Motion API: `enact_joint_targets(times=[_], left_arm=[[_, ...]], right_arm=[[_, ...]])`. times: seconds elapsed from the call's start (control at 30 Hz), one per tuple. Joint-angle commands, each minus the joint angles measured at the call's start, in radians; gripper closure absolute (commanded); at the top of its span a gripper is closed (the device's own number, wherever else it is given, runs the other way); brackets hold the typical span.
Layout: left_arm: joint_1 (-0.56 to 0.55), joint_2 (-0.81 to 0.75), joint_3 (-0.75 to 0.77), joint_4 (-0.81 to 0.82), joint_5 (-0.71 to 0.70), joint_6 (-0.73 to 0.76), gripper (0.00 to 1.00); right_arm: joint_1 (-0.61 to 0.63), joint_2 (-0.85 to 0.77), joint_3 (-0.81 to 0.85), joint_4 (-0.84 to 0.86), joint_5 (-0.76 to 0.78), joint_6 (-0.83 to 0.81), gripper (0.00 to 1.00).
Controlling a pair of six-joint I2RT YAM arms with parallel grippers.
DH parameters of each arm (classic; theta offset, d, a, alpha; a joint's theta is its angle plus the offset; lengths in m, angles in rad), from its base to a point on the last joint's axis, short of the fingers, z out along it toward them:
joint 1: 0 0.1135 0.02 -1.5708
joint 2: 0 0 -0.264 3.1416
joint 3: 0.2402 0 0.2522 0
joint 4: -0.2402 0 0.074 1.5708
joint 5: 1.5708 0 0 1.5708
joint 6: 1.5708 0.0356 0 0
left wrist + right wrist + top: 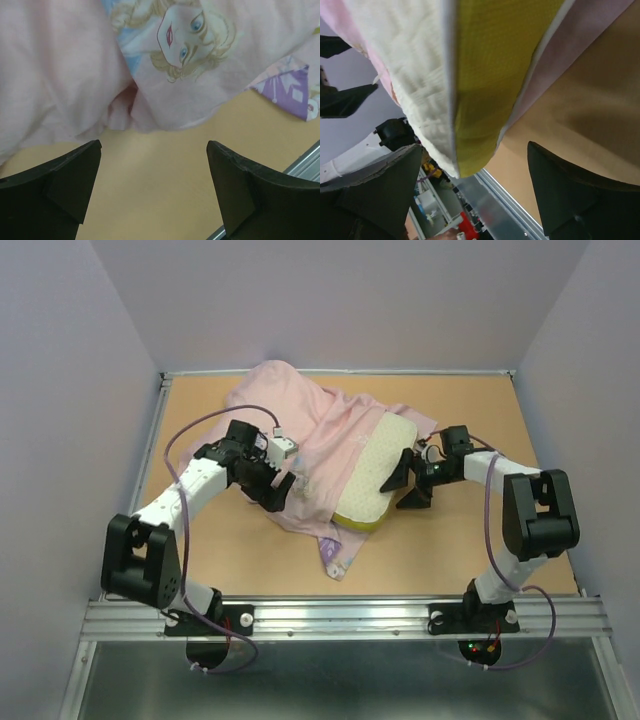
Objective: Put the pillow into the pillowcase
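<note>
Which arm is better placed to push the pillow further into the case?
Right. The right claw, open, sits at the exposed yellow-banded end of the pillow, which sticks out of the case. The left claw, also open, faces case fabric on the other side.

arms (185, 495): white, black joints | cables (167, 450): purple | left claw (154, 185), right claw (472, 190): black

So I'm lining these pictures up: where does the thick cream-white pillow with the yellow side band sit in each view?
Top external: thick cream-white pillow with yellow band, centre, partly under the pink fabric pillowcase.
Left wrist: not in view.
Right wrist: fills the upper left and middle.
Shared landmark: the pillowcase, in all three.
</note>
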Motion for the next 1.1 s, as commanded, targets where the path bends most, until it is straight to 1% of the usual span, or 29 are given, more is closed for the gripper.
enact_joint_targets(times=[0.0, 0.03, 0.07, 0.1, 0.13, 0.17, 0.2, 0.23, 0.27, 0.3, 0.33, 0.37, 0.4, 0.43, 0.5, 0.53, 0.6, 0.67, 0.7, 0.73, 0.8, 0.83, 0.87, 0.9, 0.93, 0.97, 1.0, 1.03, 1.07], left_arm=[[-0.046, 0.099, -0.033, 0.105, -0.033, -0.013, 0.01], [-0.069, 0.126, -0.036, 0.113, -0.086, -0.013, 0.02], [-0.112, 0.153, -0.036, 0.119, -0.101, -0.013, 0.04], [-0.124, 0.191, -0.036, 0.127, -0.099, -0.018, 0.15], [-0.138, 0.205, -0.039, 0.132, -0.06, -0.018, 0.22], [-0.172, 0.214, -0.038, 0.142, -0.04, -0.021, 0.31], [-0.201, 0.229, -0.032, 0.144, -0.018, -0.018, 0.54], [-0.233, 0.236, -0.001, 0.133, 0.034, -0.01, 0.65], [-0.267, 0.24, 0.027, 0.115, 0.069, 0.002, 0.75], [-0.345, 0.245, 0.059, 0.062, 0.117, 0.025, 0.83], [-0.379, 0.245, 0.135, 0.032, 0.163, 0.068, 0.92], [-0.419, 0.246, 0.177, -0.001, 0.251, 0.097, 0.94], [-0.48, 0.257, 0.22, -0.059, 0.276, 0.114, 0.99], [-0.508, 0.266, 0.298, -0.09, 0.312, 0.157, 0.99], [-0.533, 0.286, 0.356, -0.159, 0.335, 0.189, 0.99], [-0.533, 0.303, 0.379, -0.166, 0.336, 0.195, 0.99], [-0.52, 0.305, 0.37, -0.157, 0.32, 0.2, 0.95], [-0.488, 0.276, 0.335, -0.141, 0.281, 0.177, 0.72], [-0.471, 0.235, 0.323, -0.122, 0.278, 0.166, 0.55], [-0.433, 0.211, 0.311, -0.117, 0.28, 0.157, 0.49], [-0.398, 0.152, 0.303, -0.097, 0.272, 0.096, 0.41], [-0.379, 0.091, 0.306, -0.08, 0.258, 0.071, 0.35], [-0.364, 0.064, 0.311, -0.071, 0.24, 0.051, 0.3], [-0.347, 0.04, 0.314, -0.033, 0.209, -0.01, 0.22], [-0.345, 0.001, 0.321, -0.016, 0.165, -0.031, 0.18], [-0.345, -0.013, 0.321, 0.007, 0.148, -0.053, 0.16], [-0.347, -0.025, 0.318, 0.071, 0.133, -0.123, 0.01], [-0.347, -0.024, 0.309, 0.114, 0.091, -0.171, 0.01], [-0.353, -0.011, 0.311, 0.148, 0.062, -0.221, 0.01]], right_arm=[[0.043, 0.054, 0.011, 0.042, -0.039, 0.025, 0.14], [0.05, 0.065, 0.016, 0.051, -0.058, 0.031, 0.23], [0.052, 0.072, 0.019, 0.058, -0.066, 0.043, 0.28], [0.052, 0.078, 0.023, 0.068, -0.066, 0.05, 0.34], [0.052, 0.077, 0.022, 0.077, -0.072, 0.057, 0.46], [0.054, 0.074, 0.017, 0.093, -0.077, 0.085, 0.52], [0.055, 0.071, 0.01, 0.113, -0.083, 0.103, 0.6], [0.061, 0.066, -0.007, 0.163, -0.094, 0.129, 0.7], [0.067, 0.066, -0.013, 0.186, -0.094, 0.18, 0.99], [0.073, 0.066, -0.015, 0.203, -0.091, 0.201, 1.0], [0.086, 0.065, -0.017, 0.24, -0.088, 0.226, 0.99], [0.09, 0.054, -0.021, 0.26, -0.07, 0.279, 1.0], [0.098, 0.045, -0.026, 0.312, -0.059, 0.31, 1.0], [0.101, 0.028, -0.036, 0.343, -0.048, 0.38, 0.99], [0.104, 0.014, -0.044, 0.389, -0.037, 0.441, 0.99], [0.106, 0.006, -0.049, 0.421, -0.022, 0.461, 0.99], [0.106, -0.017, -0.055, 0.435, -0.002, 0.487, 0.99], [0.106, -0.023, -0.063, 0.438, 0.018, 0.482, 1.0], [0.106, -0.032, -0.076, 0.435, 0.02, 0.476, 0.99], [0.106, -0.034, -0.084, 0.435, 0.021, 0.461, 0.99], [0.106, -0.035, -0.099, 0.435, 0.018, 0.443, 0.99], [0.106, -0.032, -0.106, 0.433, 0.006, 0.421, 0.99], [0.106, -0.032, -0.107, 0.435, 0.0, 0.413, 0.98], [0.106, -0.03, -0.107, 0.432, -0.009, 0.403, 0.91], [0.106, -0.04, -0.101, 0.429, -0.017, 0.387, 0.82], [0.106, -0.049, -0.099, 0.421, -0.025, 0.361, 0.65], [0.106, -0.061, -0.099, 0.398, -0.023, 0.346, 0.58], [0.103, -0.088, -0.093, 0.38, -0.013, 0.311, 0.46], [0.098, -0.105, -0.092, 0.365, -0.011, 0.295, 0.41]])
